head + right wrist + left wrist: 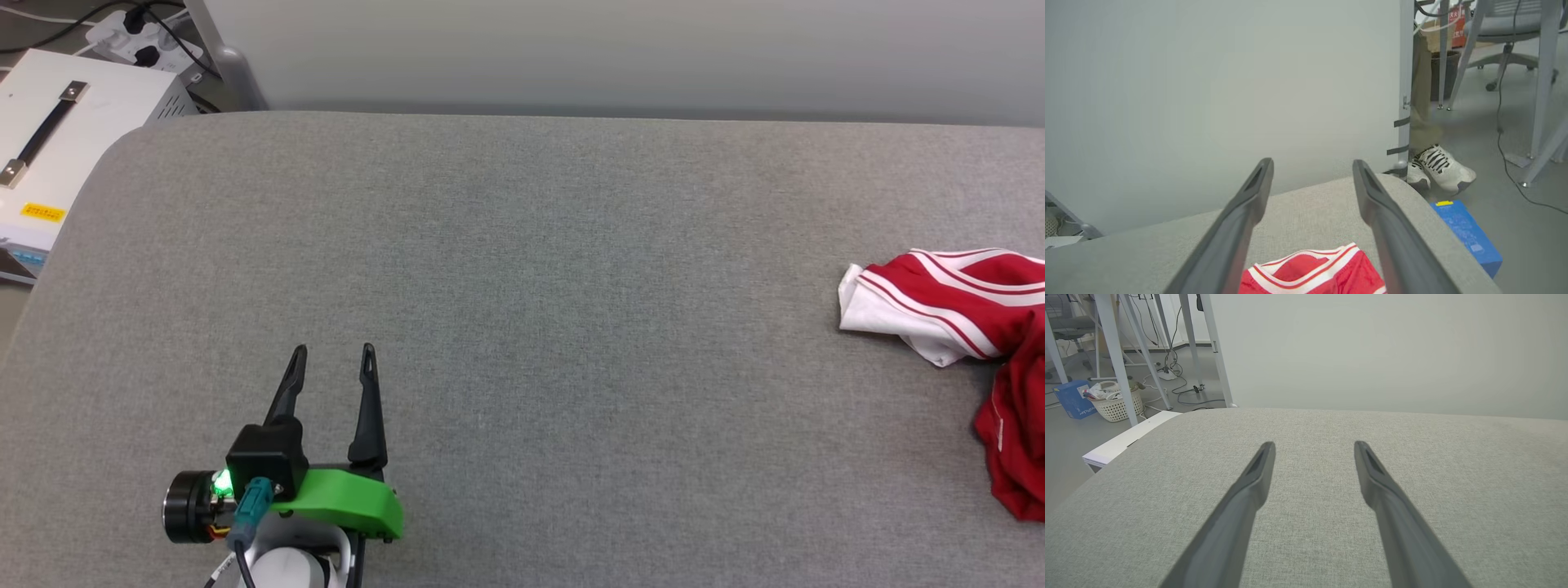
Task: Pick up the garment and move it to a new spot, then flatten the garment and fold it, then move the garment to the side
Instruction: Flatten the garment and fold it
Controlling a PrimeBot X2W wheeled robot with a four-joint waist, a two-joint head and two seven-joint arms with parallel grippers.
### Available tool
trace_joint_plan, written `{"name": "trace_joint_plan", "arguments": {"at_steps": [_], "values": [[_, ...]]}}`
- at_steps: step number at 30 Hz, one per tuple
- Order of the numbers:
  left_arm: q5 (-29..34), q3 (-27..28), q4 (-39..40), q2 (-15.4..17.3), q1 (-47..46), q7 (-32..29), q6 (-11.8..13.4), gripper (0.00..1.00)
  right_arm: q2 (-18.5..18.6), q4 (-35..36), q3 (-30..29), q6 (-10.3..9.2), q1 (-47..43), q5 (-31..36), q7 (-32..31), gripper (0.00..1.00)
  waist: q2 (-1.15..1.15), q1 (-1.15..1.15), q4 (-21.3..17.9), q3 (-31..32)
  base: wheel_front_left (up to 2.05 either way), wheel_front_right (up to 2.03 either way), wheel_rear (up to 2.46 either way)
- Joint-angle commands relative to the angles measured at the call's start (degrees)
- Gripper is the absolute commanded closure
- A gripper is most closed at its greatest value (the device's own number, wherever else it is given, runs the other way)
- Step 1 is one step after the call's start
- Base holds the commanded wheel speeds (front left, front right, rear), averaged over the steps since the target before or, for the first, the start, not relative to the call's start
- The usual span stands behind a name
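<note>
A broad grey fabric surface (522, 327) spreads across the head view, with a pale wall (620, 49) along the top and one white case (82, 131) at upper left. One garment (971, 314) lies crumpled at the right edge, red with white stripes. Two grippers now: the left gripper (335, 349) sits at lower left, fingers wide and empty, and the right gripper (1312, 163) is equally wide and empty, with two white shoes (1439, 165) and one blue box (1470, 237) on the floor beyond.

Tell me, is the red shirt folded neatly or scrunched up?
Scrunched up. The shirt lies in a wrinkled heap on the table, one white sleeve poking out sideways. Part of it runs off the picture's edge.
</note>
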State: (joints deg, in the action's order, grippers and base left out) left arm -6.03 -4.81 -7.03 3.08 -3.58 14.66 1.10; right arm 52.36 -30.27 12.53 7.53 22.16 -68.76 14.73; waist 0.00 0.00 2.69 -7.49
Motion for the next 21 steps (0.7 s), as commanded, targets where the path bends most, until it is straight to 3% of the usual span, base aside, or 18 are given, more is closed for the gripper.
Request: {"name": "trace_joint_plan", "arguments": {"at_steps": [1, 3, 4, 7, 11, 17, 21], "values": [[0.35, 0.22, 0.34, -0.2, 0.55, 0.34, 0.24, 0.0, -0.92, 3.65, -1.25, -0.04, -0.89, 4.31, 0.26, 0.0, 0.0, 0.0, 0.03, -0.16, 0.0, 0.0, 0.0], [0.45, 0.19, 0.6, -0.2, 0.57, 0.34, 0.16, 0.0, -0.82, 8.98, -1.4, -0.04, -1.56, 10.06, 0.16, 0.0, 0.0, 0.0, 0.14, -0.44, 0.0, 0.0, 0.0], [0.53, 0.07, 0.9, -0.2, 0.4, 0.34, 0.18, 0.0, -0.71, 16.3, -0.64, -0.04, -0.66, 16.76, -4.52, 0.0, 0.0, 0.0, 0.26, -1.08, 0.0, 0.0, 0.0], [0.45, -0.22, 1.07, -0.2, -0.06, 0.34, 0.22, 0.0, -0.59, 22.92, 1.7, -0.04, 0.96, 22.0, -14.28, 0.0, 0.0, 0.0, 0.58, -1.94, 0.0, 0.0, 0.0], [0.23, -0.75, 1.16, -0.2, -0.87, 0.34, 0.24, 0.0, 0.98, 28.93, 7.68, -0.04, 2.58, 23.94, -29.8, 0.0, 0.0, 0.0, 1.26, -3.11, 0.0, 0.0, 0.0], [-0.29, -1.75, 1.52, -0.2, -2.5, 0.34, 0.45, 0.0, 3.52, 30.38, 15.16, -0.04, 5.31, 21.83, -48.6, 0.0, 0.0, 0.0, 2.81, -5.75, 0.0, 0.0, 0.0], [-0.77, -2.53, 1.78, -0.2, -3.89, 0.34, 0.75, 0.0, 2.71, 27.13, 18.14, -0.04, 8.0, 22.09, -54.95, 0.0, 0.0, 0.0, 3.94, -8.36, 0.0, 0.0, 0.0]]}}
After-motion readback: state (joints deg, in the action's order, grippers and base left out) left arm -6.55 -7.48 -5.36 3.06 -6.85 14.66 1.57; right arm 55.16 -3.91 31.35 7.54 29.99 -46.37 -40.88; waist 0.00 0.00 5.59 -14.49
